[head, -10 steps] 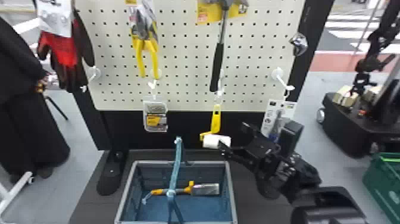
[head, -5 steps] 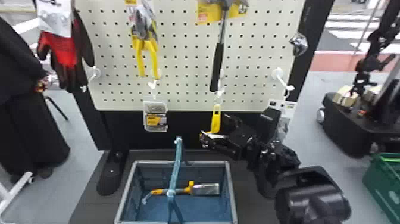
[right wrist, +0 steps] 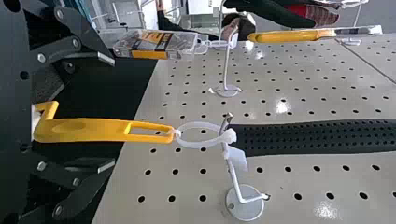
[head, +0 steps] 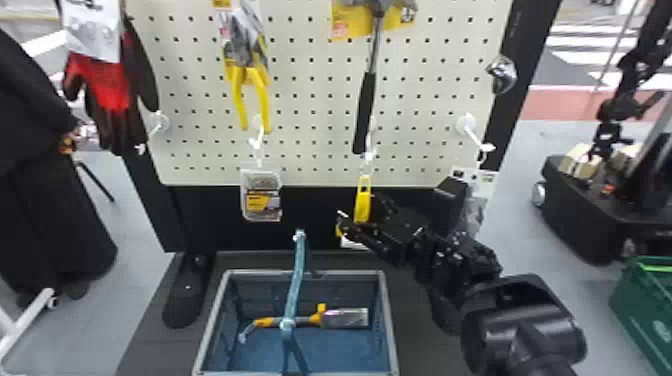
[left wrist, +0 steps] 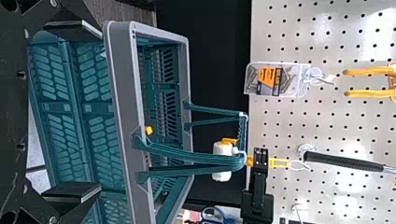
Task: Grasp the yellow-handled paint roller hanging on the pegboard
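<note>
The yellow-handled paint roller (head: pixel 363 200) hangs by a white loop from a hook low on the white pegboard (head: pixel 310 140). My right gripper (head: pixel 352 231) is at its lower end, hiding most of the white roll. In the right wrist view the right gripper (right wrist: pixel 111 113) is open, with one finger (right wrist: pixel 88 44) on each side of the yellow handle (right wrist: pixel 93 130) and not touching it. From the left wrist, the white roll (left wrist: pixel 222 161) and the handle (left wrist: pixel 275 163) show past the basket. My left gripper (left wrist: pixel 93 111) stands open in front of the basket.
A grey and teal basket (head: pixel 387 320) with its handle raised sits below the board and holds a yellow-handled scraper (head: pixel 320 317). On the board hang yellow pliers (head: pixel 250 85), a black-handled hammer (head: pixel 365 110), a bag of screws (head: pixel 260 195), gloves (head: pixel 107 90) and a bare hook (head: pixel 472 130).
My right arm has swung left to the pegboard. Its fingers now straddle the roller's handle and cover the white roll that showed a second ago.
</note>
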Available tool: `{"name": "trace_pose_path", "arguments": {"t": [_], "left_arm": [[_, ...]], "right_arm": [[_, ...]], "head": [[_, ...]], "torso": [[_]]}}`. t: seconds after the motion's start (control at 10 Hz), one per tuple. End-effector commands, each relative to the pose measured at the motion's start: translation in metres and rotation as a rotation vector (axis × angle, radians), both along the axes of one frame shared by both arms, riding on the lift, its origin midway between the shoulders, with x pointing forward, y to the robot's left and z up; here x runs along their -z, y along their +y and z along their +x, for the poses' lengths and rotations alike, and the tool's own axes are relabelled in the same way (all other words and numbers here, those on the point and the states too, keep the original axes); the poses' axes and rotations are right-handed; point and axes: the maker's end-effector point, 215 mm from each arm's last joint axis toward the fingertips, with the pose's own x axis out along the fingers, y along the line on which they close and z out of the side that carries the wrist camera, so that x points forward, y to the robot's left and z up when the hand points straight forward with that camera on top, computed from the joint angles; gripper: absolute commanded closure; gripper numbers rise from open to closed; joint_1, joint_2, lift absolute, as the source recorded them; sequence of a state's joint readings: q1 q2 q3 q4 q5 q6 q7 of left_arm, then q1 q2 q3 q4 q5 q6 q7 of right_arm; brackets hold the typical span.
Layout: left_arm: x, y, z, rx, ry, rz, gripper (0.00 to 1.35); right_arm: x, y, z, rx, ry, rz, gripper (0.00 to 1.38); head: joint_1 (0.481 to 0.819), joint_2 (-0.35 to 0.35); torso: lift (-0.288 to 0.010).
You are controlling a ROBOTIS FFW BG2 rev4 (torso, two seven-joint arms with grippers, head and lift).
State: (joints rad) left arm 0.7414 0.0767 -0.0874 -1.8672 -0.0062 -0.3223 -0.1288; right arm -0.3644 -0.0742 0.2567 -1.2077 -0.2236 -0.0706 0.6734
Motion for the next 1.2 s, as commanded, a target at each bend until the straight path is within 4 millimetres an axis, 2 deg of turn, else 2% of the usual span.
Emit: {"name": "trace_pose_path", "arguments": {"t": [0.0,0.1,0.3,0.4,1.1], "left_arm": [[-0.0001,0.0,-0.0001,0.0,-0.001,0.0,0.16],[-0.0001,0.0001,-0.0001,-0.001,-0.001,-0.002,0.17],[-0.0001,0.0001,-0.0001,-0.001,-0.001,-0.002,0.17],[-0.0001,0.0003,-0.0001,0.0,-0.001,0.0,0.17],[-0.0004,-0.0012,0.0005,0.002,-0.001,-0.004,0.17]], "right_arm": [[0.0003,-0.0022,0.0001,0.003,0.002,0.004,0.59],[0.0015,-0.0024,0.0001,0.003,0.004,0.003,0.76],[0.0066,-0.0025,-0.0024,0.003,0.013,0.004,1.0],[0.0079,-0.0032,-0.0031,0.01,0.016,0.007,1.26],[0.004,-0.0023,-0.0032,0.013,0.009,0.011,1.27]], "head": [[0.549,0.0],[0.549,0.0],[0.549,0.0],[0.549,0.0],[0.549,0.0]], "torso": [[-0.1],[-0.1],[-0.1],[-0.1],[-0.1]]}}
